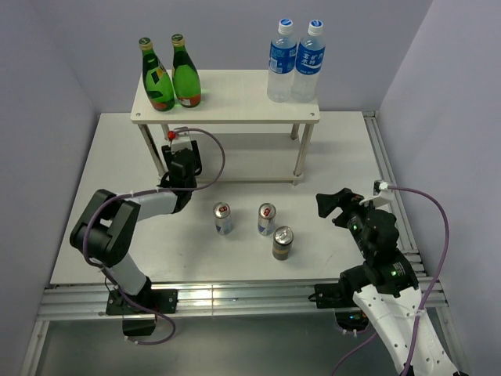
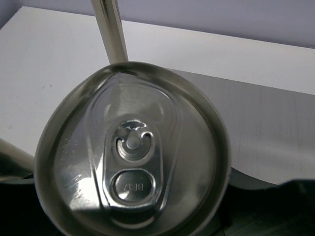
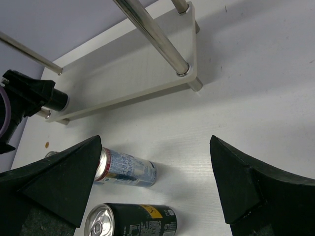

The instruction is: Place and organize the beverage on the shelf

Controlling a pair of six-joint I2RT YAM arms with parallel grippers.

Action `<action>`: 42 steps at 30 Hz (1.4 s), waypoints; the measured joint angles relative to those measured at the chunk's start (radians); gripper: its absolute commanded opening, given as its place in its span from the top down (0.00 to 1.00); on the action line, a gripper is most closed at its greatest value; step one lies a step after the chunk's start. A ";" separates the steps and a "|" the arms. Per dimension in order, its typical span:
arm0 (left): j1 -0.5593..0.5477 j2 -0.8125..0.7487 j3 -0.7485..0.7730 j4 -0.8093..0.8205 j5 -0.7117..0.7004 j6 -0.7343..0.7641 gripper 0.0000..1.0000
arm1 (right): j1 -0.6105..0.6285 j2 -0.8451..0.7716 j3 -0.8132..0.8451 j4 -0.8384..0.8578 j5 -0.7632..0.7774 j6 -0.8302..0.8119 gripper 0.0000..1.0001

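Note:
Two green bottles [image 1: 159, 78] [image 1: 186, 74] stand at the left end of the shelf's cream top board [image 1: 235, 94]. My left gripper [image 1: 182, 153] reaches under that end, by the left legs, shut on a can. The can's silver lid with its pull tab [image 2: 133, 152] fills the left wrist view, and its side is hidden. Two slim silver cans [image 1: 223, 218] [image 1: 267, 219] and a dark can [image 1: 282, 243] stand on the table in front of the shelf. My right gripper [image 1: 338, 205] [image 3: 155, 182] hangs open to their right, holding nothing; the nearer silver can [image 3: 128, 168] and the dark can [image 3: 133, 221] lie ahead of it.
Two clear water bottles with blue labels [image 1: 282, 63] [image 1: 308, 63] stand on the top board's right end. A metal shelf leg [image 2: 109, 29] rises just behind the held can, with the lower board [image 2: 266, 132] to its right. Grey walls close in on both sides.

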 measured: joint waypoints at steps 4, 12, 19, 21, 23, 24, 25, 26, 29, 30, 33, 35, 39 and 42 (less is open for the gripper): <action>0.006 0.036 0.007 0.060 -0.012 0.021 1.00 | 0.000 0.004 0.000 0.000 -0.001 0.000 0.03; 0.019 0.120 0.095 0.071 -0.026 0.016 0.75 | 0.000 0.011 0.000 0.000 -0.010 0.000 0.02; 0.022 0.154 0.168 -0.008 -0.054 -0.014 0.26 | 0.000 0.012 0.000 0.000 -0.015 0.000 0.02; 0.022 0.154 0.168 -0.012 -0.054 -0.019 0.21 | 0.000 0.012 0.000 0.000 -0.016 0.000 0.02; 0.022 0.154 0.168 -0.018 -0.054 -0.020 0.08 | 0.000 0.012 0.000 0.000 -0.016 0.000 0.02; 0.022 0.154 0.168 -0.023 -0.054 -0.026 0.07 | 0.000 0.012 0.000 0.000 -0.016 0.000 0.02; 0.022 0.154 0.168 -0.027 -0.053 -0.033 0.05 | 0.000 0.012 0.000 0.000 -0.016 0.000 0.02; 0.022 0.154 0.168 -0.032 -0.053 -0.036 0.01 | 0.000 0.012 0.000 0.000 -0.016 0.000 0.02; 0.022 0.143 0.166 -0.046 -0.051 -0.043 0.01 | 0.000 0.012 0.000 0.000 -0.016 0.000 0.02; 0.022 0.135 0.160 -0.048 -0.051 -0.045 0.01 | 0.000 0.012 0.000 0.000 -0.016 0.000 0.02; 0.022 0.084 0.122 -0.059 -0.043 -0.059 0.01 | 0.000 0.011 0.000 0.000 -0.016 0.000 0.02; 0.022 0.051 0.106 -0.071 -0.034 -0.064 0.01 | 0.000 0.011 0.000 0.000 -0.016 0.000 0.02; 0.018 0.008 0.070 -0.088 -0.013 -0.065 0.00 | 0.000 0.011 0.000 0.000 -0.015 0.000 0.02; 0.016 -0.017 0.047 -0.109 0.003 -0.071 0.01 | 0.000 0.010 0.000 0.000 -0.015 0.000 0.02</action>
